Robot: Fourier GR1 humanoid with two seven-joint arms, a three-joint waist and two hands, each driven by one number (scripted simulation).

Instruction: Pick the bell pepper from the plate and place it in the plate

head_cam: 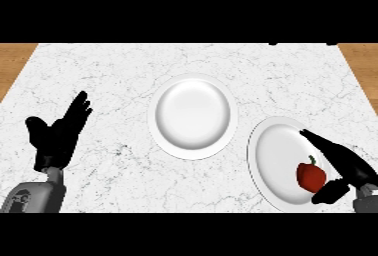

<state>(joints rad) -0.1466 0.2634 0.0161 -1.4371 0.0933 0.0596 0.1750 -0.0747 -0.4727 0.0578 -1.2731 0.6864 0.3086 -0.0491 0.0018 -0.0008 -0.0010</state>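
Observation:
A red bell pepper (311, 176) with a green stem lies on the near right part of a white plate (275, 150) at the right of the counter. My right hand (347, 165) is over that plate, fingers straight along the pepper's far right side and thumb below it, touching or nearly touching, not curled round it. A second white plate (193, 115) sits bare in the middle of the counter. My left hand (59, 132) rests open at the left, fingers up.
The counter is white marble (111, 70), with wooden floor showing past its left (15, 60) and right edges. Both plates lie close together, rims almost meeting.

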